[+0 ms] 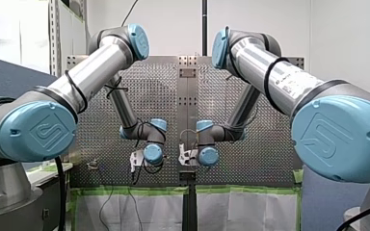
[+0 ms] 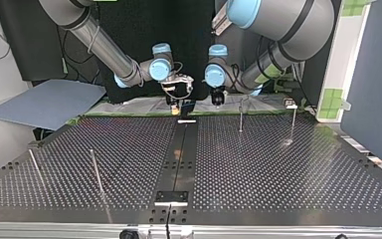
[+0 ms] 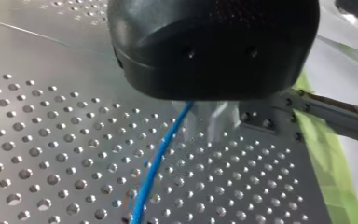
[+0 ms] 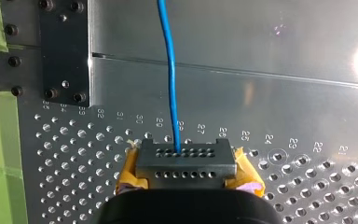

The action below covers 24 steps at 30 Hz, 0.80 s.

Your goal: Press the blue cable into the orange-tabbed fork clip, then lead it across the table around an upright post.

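Because the thin blue cable [image 4: 172, 84] bends so easily, it could slip from my right gripper [image 4: 186, 161], which pinches the black block it runs into between its yellow pads [image 4: 247, 175], or sag and miss the clip. It looks smooth and bright, running in a gentle curve over the table [image 4: 284, 102] to my left gripper [image 2: 218, 102]; I cannot tell whether that one is open or closed.

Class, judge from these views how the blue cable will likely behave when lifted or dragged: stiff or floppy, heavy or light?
Probably flexible but springy: the blue cable runs in a gentle curve over the table, without kinks. Likely light: it looks thin beside my right gripper. Dragged, it may slide sideways on the smooth metal.
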Each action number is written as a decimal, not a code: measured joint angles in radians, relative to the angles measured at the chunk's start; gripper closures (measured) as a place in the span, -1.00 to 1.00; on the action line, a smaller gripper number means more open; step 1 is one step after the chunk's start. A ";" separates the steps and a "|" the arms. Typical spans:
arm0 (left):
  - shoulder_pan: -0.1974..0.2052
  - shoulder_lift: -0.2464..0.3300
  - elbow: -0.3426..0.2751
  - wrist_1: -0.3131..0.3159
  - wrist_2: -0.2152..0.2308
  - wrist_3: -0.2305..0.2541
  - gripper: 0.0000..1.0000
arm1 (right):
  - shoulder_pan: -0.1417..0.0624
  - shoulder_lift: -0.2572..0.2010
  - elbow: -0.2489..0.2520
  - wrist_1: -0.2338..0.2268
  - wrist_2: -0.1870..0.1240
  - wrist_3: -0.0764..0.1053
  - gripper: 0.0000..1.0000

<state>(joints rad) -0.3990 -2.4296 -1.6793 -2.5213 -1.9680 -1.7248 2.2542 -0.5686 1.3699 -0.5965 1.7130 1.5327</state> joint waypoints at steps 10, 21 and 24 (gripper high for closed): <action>-0.011 0.012 0.000 -0.020 -0.038 0.018 1.00 | 0.000 0.000 0.000 0.003 -0.001 0.000 1.00; -0.048 0.106 -0.005 -0.094 -0.062 0.019 1.00 | -0.002 -0.008 -0.022 0.065 0.007 -0.012 1.00; -0.059 0.135 -0.007 -0.112 -0.070 0.019 1.00 | -0.003 -0.021 -0.025 0.088 0.012 -0.015 1.00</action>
<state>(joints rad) -0.4584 -2.2945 -1.6864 -2.6331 -2.0384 -1.7058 2.2511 -0.5894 1.3446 -0.5086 1.7248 1.5182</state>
